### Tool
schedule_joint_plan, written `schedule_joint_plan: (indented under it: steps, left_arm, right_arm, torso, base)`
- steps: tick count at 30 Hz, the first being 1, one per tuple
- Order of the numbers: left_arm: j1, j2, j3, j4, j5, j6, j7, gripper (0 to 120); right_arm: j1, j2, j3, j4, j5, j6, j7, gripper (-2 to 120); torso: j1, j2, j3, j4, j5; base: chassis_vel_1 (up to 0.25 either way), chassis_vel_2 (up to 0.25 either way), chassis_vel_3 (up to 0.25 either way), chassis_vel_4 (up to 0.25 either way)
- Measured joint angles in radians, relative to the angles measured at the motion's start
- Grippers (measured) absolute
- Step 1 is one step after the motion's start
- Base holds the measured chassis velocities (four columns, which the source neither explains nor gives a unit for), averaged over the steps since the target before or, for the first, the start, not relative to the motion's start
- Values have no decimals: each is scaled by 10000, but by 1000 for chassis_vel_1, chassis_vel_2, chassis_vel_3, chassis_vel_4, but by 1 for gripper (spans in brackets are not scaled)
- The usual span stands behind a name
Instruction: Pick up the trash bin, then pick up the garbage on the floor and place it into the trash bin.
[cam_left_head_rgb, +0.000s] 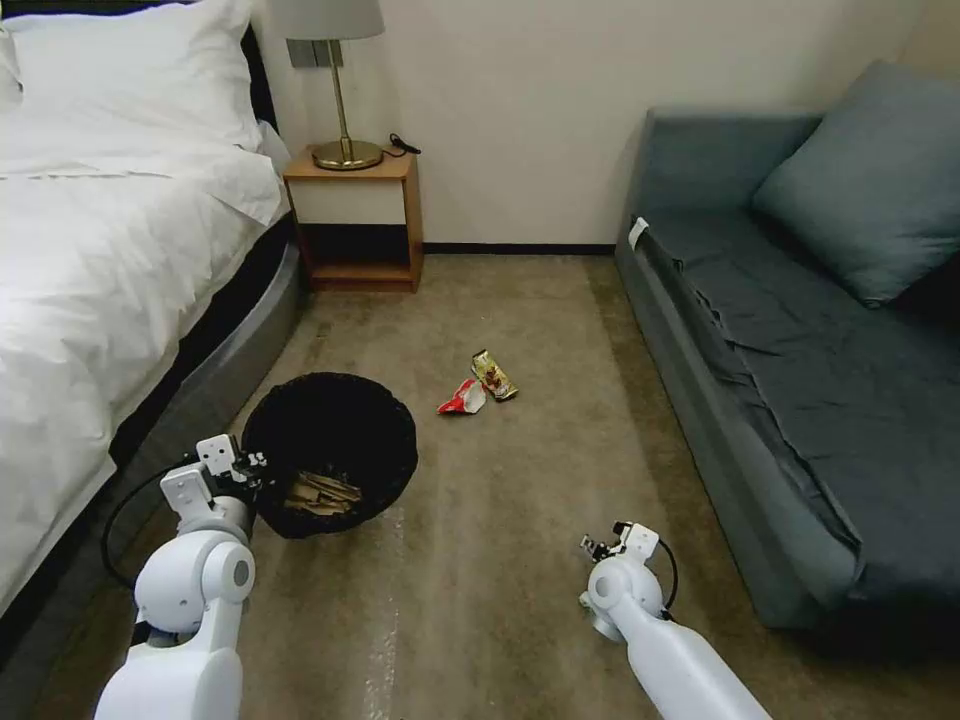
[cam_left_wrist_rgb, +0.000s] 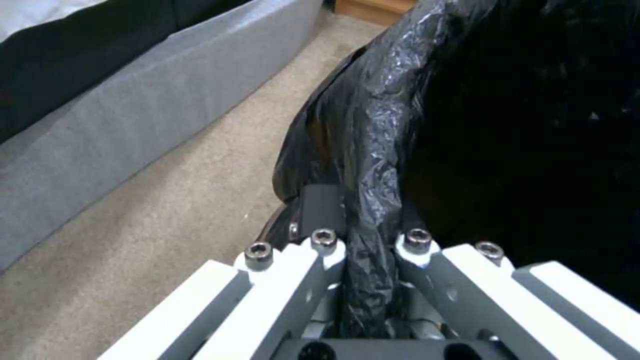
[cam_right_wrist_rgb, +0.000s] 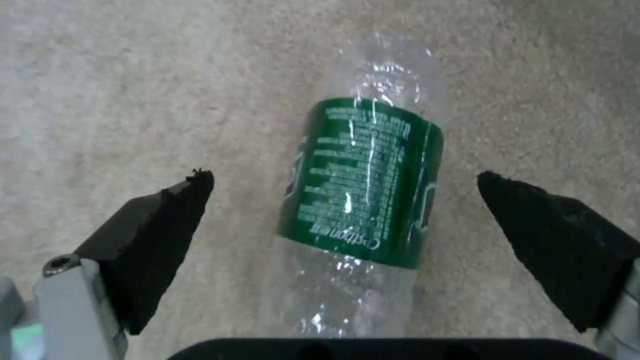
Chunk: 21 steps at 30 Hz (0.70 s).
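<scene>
Black bag rim of the bin (cam_left_head_rgb: 330, 452) is pinched in the left tool (cam_left_wrist_rgb: 370, 260), paper already inside. The right tool (cam_right_wrist_rgb: 343, 215), spread wide, hovers over the bottle (cam_right_wrist_rgb: 363, 180); two wrappers (cam_left_head_rgb: 478, 385) remain on the carpet.

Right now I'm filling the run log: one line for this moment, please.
left gripper: shut on trash bin rim | right gripper: open over clear bottle on carpet | two wrappers on floor

My arms: glossy white rounded shells, black cable looped at left wrist (cam_left_head_rgb: 120, 520). Left gripper (cam_left_wrist_rgb: 370, 250): white-grey links, hex screws. Right gripper (cam_right_wrist_rgb: 347, 220): black wedge fingers (cam_right_wrist_rgb: 160, 235).
</scene>
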Motion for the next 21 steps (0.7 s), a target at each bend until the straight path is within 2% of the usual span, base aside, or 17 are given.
schedule_joint_plan:
  steps: [14,16,17,21]
  left_arm:
    - [39,13,-23,-47,48,-17,0,3]
    - [54,44,-34,-70,52,-17,0,3]
    - [54,44,-34,-70,52,-17,0,3]
    - [45,57,-30,-76,64,-17,-1,3]
  right_arm:
    - [0,397,99,-970,-523,291,-452,100]
    - [-28,456,122,-1198,-690,414,-602,88]
    - [-28,456,122,-1198,-690,414,-602,88]
    - [-76,488,139,-1356,-882,534,-701,71]
  torso:
    - [0,0,0,1,1]
    - [0,0,-1,0,1]
    - [0,0,-1,0,1]
    - [0,1,-1,0,-2]
  base:
    - [0,0,0,0]
    - [0,0,0,0]
    - [0,0,0,0]
    - [0,0,0,0]
